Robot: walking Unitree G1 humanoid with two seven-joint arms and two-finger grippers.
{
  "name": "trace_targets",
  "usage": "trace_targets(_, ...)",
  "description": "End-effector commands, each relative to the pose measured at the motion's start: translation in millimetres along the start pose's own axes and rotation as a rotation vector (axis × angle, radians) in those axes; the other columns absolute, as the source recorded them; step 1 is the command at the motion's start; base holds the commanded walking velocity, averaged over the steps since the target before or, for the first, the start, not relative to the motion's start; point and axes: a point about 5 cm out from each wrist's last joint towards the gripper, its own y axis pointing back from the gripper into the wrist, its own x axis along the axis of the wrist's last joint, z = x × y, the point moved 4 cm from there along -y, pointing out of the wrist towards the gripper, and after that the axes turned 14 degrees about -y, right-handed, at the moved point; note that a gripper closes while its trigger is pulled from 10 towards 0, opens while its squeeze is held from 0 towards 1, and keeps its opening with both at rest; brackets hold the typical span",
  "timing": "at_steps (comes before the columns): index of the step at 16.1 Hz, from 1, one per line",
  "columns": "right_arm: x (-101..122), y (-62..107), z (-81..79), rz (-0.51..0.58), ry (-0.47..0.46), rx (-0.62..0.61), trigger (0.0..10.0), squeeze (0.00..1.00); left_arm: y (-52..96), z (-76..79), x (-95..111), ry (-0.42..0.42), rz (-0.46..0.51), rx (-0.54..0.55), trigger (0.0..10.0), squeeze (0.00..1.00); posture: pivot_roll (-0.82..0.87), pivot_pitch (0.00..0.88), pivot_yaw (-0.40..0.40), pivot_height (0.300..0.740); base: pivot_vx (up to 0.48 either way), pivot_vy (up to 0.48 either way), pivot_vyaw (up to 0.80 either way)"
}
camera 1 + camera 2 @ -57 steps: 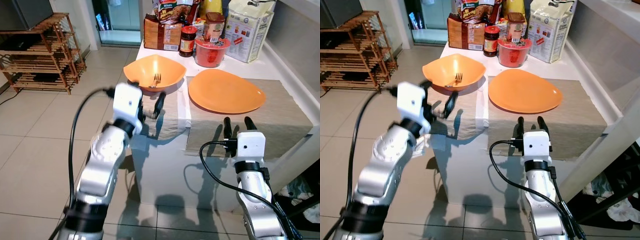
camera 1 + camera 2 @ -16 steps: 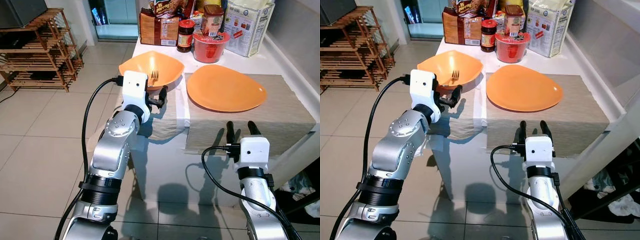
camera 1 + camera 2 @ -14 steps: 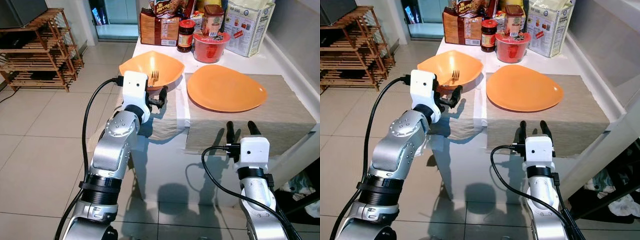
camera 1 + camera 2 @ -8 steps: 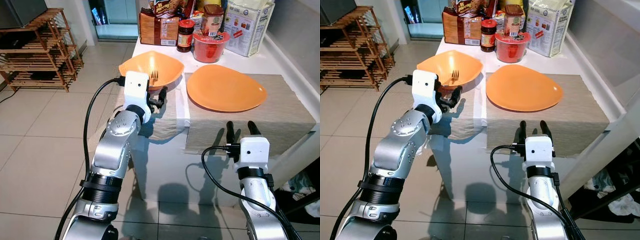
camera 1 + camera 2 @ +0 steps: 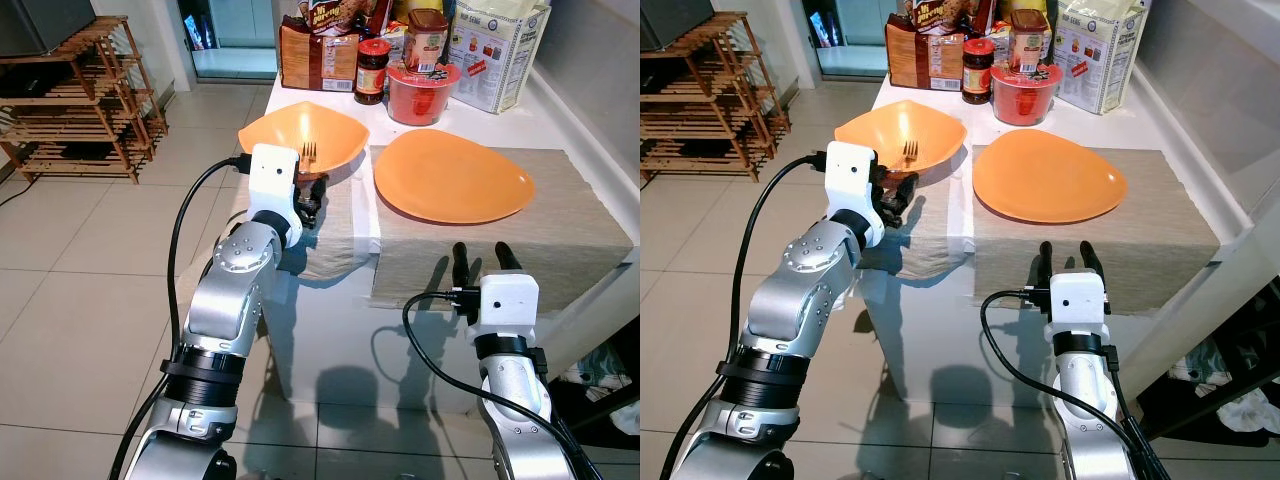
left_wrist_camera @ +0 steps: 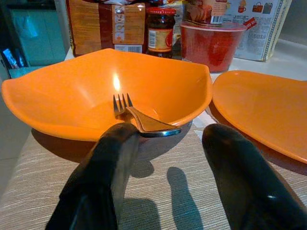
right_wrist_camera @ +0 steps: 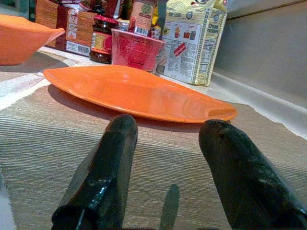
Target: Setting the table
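A white desk (image 5: 560, 130) stands in a room with pale tiled floor (image 5: 80, 260), a slatted wooden rack (image 5: 75, 100) off to the robot's left and a grey wall running along the desk's right side. Two woven beige placemats lie on the desk, their near edges hanging over its front rim: the left placemat (image 5: 335, 225) under a deep orange bowl with wavy rim (image 5: 300, 140), the right placemat (image 5: 560, 220) under a flat, glossy orange plate (image 5: 450, 180). The bowl and plate sit just beside each other, a strip of bare white desk showing between the mats. A silver metal fork (image 6: 144, 122) lies in the bowl, tines down inside and handle resting over the near rim. Along the far edge crowd a brown paper package (image 5: 320, 55), a dark glass jar with red lid (image 5: 372, 68), a red plastic tub (image 5: 425, 92) and a white printed bag (image 5: 495, 50). The left claw (image 6: 165, 158) hovers over the left placemat at the bowl's near rim, its black fingers (image 6: 112, 163) released and spread to either side of the fork handle, not touching it. The right claw (image 5: 1065, 258) sits at the front edge of the right placemat, fingers parted and pointing at the plate, holding nothing.
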Motion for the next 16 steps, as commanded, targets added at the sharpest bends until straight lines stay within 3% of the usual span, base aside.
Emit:
trace_targets(1,0,-1.0,-1.4,-0.005,0.007,0.001,10.0,0.0,-3.0,0.4,4,-0.01,0.004,-0.005,0.0,0.0,-0.03,0.0,0.056,0.722,0.0,0.0,0.0)
trace_targets(8,0,-0.9,-0.6,-0.007,0.01,0.001,10.0,0.0,-4.1,1.4,7,-0.005,0.025,-0.004,0.0,0.0,-0.03,0.0,0.054,0.722,0.0,0.0,0.0)
trace_targets(16,-1,-1.9,-0.5,-0.008,0.012,0.002,10.0,0.0,-1.2,0.1,37,0.037,0.188,-0.018,0.0,0.0,-0.03,0.0,0.051,0.722,0.0,0.0,0.0)
